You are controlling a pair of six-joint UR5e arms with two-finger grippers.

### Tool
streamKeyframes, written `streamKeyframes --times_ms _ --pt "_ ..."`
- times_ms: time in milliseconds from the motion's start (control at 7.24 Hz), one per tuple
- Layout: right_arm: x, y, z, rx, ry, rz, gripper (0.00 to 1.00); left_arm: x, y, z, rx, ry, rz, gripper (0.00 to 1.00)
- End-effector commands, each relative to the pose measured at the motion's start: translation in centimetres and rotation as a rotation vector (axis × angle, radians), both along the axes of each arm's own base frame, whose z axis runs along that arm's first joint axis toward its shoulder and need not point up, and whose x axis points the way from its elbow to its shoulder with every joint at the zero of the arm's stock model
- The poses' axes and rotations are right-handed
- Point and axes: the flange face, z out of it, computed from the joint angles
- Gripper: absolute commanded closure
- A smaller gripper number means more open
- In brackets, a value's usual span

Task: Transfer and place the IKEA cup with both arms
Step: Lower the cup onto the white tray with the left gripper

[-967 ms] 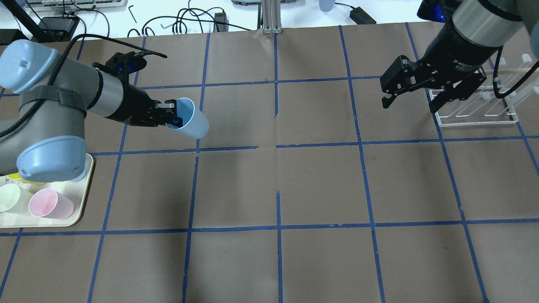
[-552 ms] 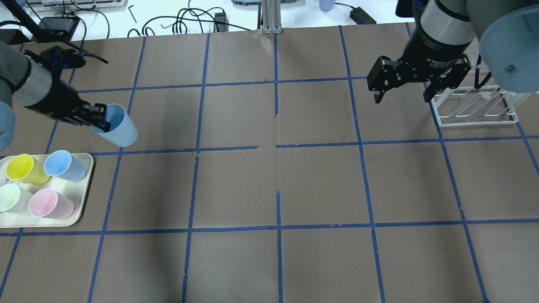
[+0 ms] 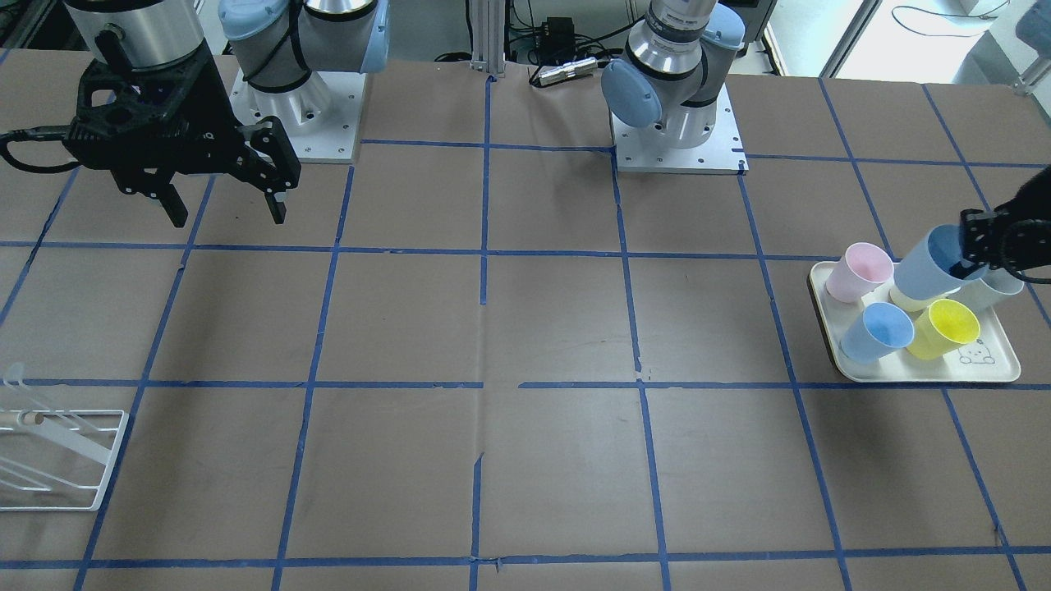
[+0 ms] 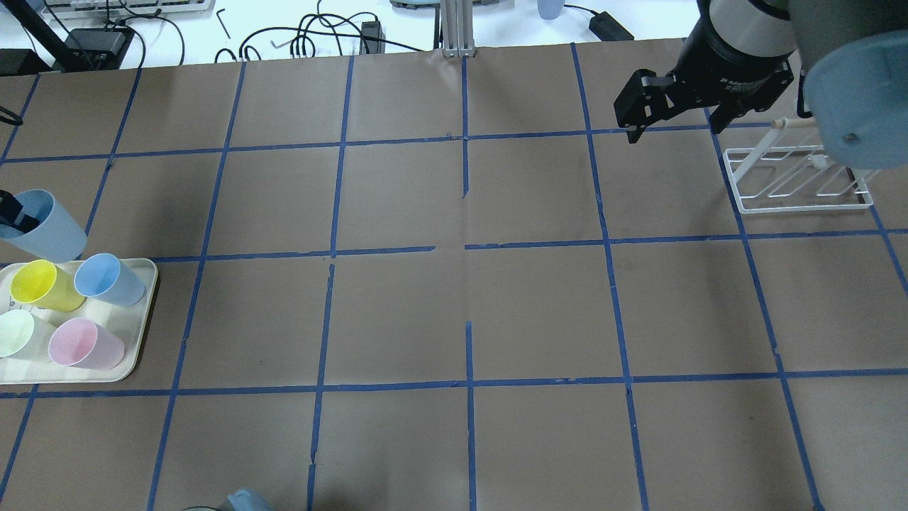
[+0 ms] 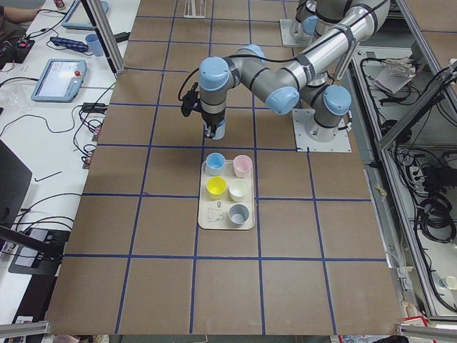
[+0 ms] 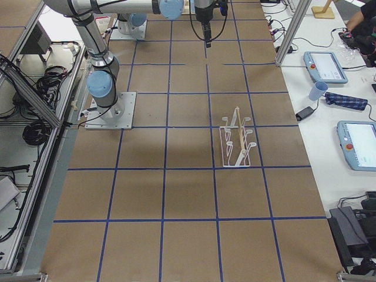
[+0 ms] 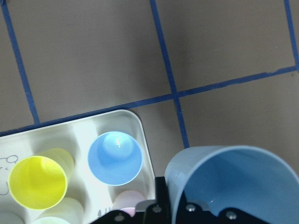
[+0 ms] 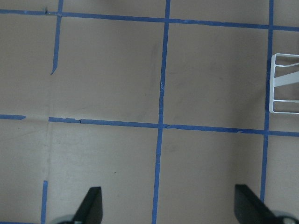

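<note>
One pale icy-blue plastic tumbler [image 3: 924,275] is hanging pinched in the left gripper [image 3: 981,245] just beside the cream tray [image 4: 142,355], likely about to be set down on the tray.

robotics lab: teach pendant [image 6: 326,66], aluminium framing [image 4: 454,28], tape-gridded table [image 4: 397,312]

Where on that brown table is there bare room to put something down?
Bare: the whole middle of the table, between the tray and the white rack. Crowded: the tray of cups, with the left fingers holding a pale blue cup beside it; the right fingers hang open near the rack.
</note>
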Motion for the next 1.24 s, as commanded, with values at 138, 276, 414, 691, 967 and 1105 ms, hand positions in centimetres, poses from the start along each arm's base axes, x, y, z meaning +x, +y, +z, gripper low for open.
streamKeyframes --times_ms 138,276,414,691,967,1105 --pt "-0.1 2.7 0.7 0.071 -0.001 -0.01 0.0 12.8 -1.7 -4.0 -0.01 0.014 -0.138 1.0" --pt "-0.1 3.5 1.3 0.151 0.002 -0.009 0.0 17.6 -1.1 -5.3 -0.025 -0.002 -0.136 1.0" --pt "-0.1 2.5 2.0 0.139 0.005 -0.01 0.0 20.1 -1.6 -6.6 -0.028 -0.001 -0.165 1.0" --pt "-0.3 0.8 1.6 0.141 -0.003 -0.013 0.0 22.1 -2.8 -10.5 -0.013 0.033 -0.196 1.0" --pt "-0.2 -2.2 2.0 0.142 -0.003 -0.012 0.0 22.3 -3.0 -12.7 0.004 0.06 -0.195 1.0" --pt "-0.1 -2.4 1.7 0.141 -0.007 -0.01 0.0 22.4 -3.0 -13.3 0.008 0.067 -0.195 1.0"
